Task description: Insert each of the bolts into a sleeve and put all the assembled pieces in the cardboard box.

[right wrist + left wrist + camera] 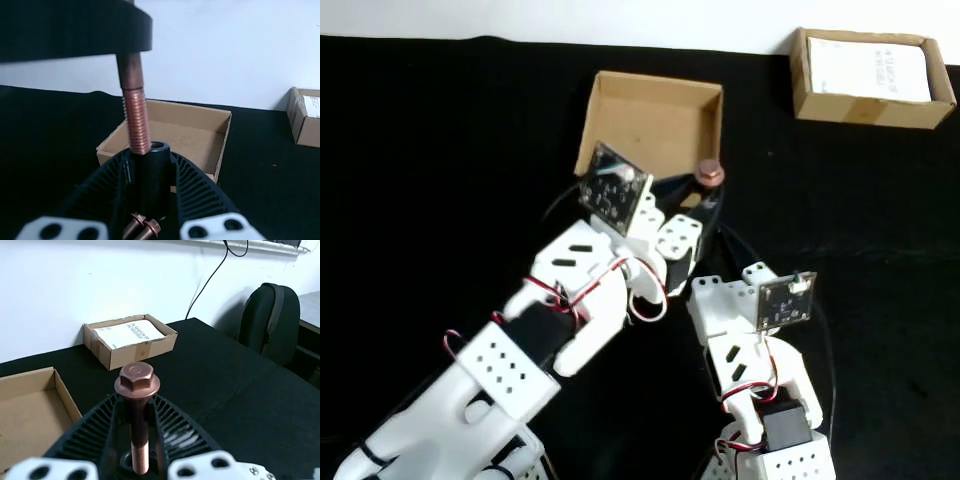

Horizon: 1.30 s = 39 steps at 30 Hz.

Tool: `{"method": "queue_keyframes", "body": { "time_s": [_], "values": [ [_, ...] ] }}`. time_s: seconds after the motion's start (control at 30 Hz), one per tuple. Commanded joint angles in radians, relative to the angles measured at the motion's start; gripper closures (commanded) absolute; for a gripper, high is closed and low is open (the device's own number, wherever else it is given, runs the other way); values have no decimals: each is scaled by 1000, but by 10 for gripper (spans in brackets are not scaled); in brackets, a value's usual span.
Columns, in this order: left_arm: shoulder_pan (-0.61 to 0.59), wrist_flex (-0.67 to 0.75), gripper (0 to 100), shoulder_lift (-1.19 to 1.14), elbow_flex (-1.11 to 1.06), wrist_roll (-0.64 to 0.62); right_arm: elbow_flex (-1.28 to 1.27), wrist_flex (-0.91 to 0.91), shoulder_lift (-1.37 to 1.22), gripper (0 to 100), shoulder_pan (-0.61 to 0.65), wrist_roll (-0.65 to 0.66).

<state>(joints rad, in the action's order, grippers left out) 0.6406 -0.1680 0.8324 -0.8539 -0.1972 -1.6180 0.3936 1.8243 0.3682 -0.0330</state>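
Left arm (pixel 520 340) and right arm (pixel 750 350) meet over the black tabletop (pixel 440 150) just beside the cardboard box (pixel 655 125); the right gripper (pixel 150 160) has its fingers (pixel 195 185) clamped on the upright sleeve (pixel 151 180), and the left gripper (pixel 135 402) pinches the bolt (pixel 136 385), whose tip sits off-centre at the sleeve's mouth and could catch the rim and jam.

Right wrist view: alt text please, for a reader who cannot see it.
The right gripper clamps an upright black cylindrical sleeve; the left gripper above holds a copper threaded bolt, its tip at the sleeve's rim. An open brown cardboard box sits behind on the black table.
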Motion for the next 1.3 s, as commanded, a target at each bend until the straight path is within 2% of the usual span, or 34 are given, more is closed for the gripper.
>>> {"method": "queue_keyframes", "body": {
  "time_s": [0.0,0.17,0.37,0.53,0.73,1.27],
  "values": [
    [4,44,992,25,-1,6,12,-24,8,991,5,6],
    [4,46,992,25,4,8,12,-24,8,991,5,6],
    [-35,144,992,-56,48,44,12,-24,8,991,5,6],
    [-44,140,992,-116,84,72,12,-24,8,991,5,9],
    [-39,60,992,-116,70,69,10,-24,8,991,5,11],
    [7,54,992,-61,62,68,1,-24,8,991,5,11]
  ]
}}
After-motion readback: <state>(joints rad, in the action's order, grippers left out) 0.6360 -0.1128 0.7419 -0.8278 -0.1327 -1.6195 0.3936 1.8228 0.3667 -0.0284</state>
